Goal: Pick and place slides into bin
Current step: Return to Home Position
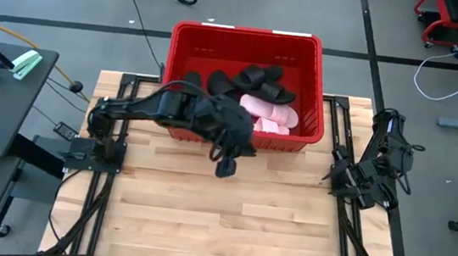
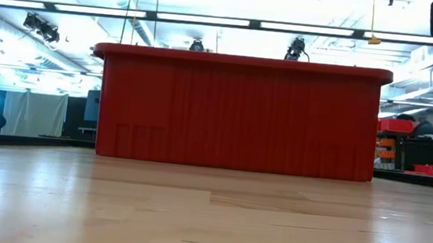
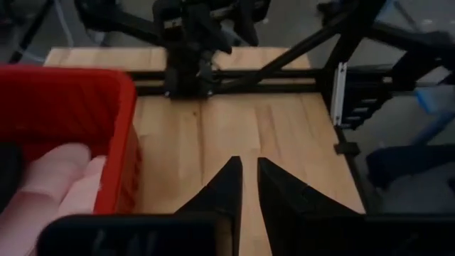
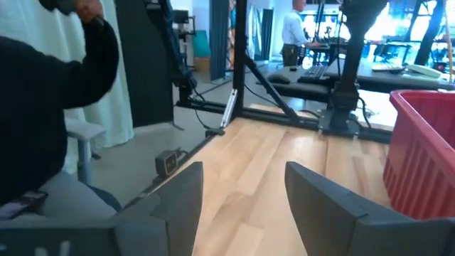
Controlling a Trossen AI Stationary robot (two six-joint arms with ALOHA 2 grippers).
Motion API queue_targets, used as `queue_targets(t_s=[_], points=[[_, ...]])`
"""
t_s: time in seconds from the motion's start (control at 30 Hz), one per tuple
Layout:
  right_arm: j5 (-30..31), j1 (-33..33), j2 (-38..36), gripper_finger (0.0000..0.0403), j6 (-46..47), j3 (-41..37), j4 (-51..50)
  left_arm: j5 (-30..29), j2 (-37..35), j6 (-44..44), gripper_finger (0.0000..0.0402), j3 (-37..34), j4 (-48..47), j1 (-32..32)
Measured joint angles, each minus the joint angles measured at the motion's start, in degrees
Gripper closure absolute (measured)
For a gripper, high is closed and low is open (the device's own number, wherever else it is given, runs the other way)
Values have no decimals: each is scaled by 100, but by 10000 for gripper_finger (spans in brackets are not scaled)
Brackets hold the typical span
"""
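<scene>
The red bin [image 1: 247, 34] stands at the table's far middle; the low view shows its ribbed near wall [image 2: 237, 115]. Inside it lie black slides [image 1: 259, 82] and pale pink slides [image 1: 269, 115]; one pink slide [image 3: 50, 185] shows in the left wrist view. My left gripper [image 1: 225, 168] hangs over the bare table just outside the bin's near wall. Its fingers [image 3: 249, 186] are shut to a narrow slit with nothing between them. My right gripper [image 1: 336, 178] waits folded back at the table's right edge, open and holding nothing [image 4: 245, 192].
Bare wooden tabletop [image 1: 228, 222] spreads on the near side of the bin. Black arm frames [image 1: 90, 152] line both sides of the table. A person in a dark sleeve [image 4: 43, 107] sits close beside the table, and another person [image 4: 291, 28] stands farther off in the room.
</scene>
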Motion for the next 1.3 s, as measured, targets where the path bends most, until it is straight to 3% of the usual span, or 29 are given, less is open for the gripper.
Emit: queue_targets(t_s=[0.3, 0.47, 0.6, 0.7, 1.3], points=[[92, 0, 290, 197, 285, 0, -13, -614, -861, -673, 355, -4, -855, -322], [110, 2, 557, 197, 290, 0, -20, -1868, -1751, -591, 360, 3, -1631, -592], [1140, -46, 841, 197, 255, 0, -21, -2447, -2425, -1311, 362, 7, -2524, -796], [1346, -74, 1011, 197, 296, 0, -18, -2977, -2675, -1523, 360, 7, -2743, -993], [1462, -91, 1797, 197, 256, 0, -11, -3470, -2869, -1188, 368, 0, -2563, -1665]])
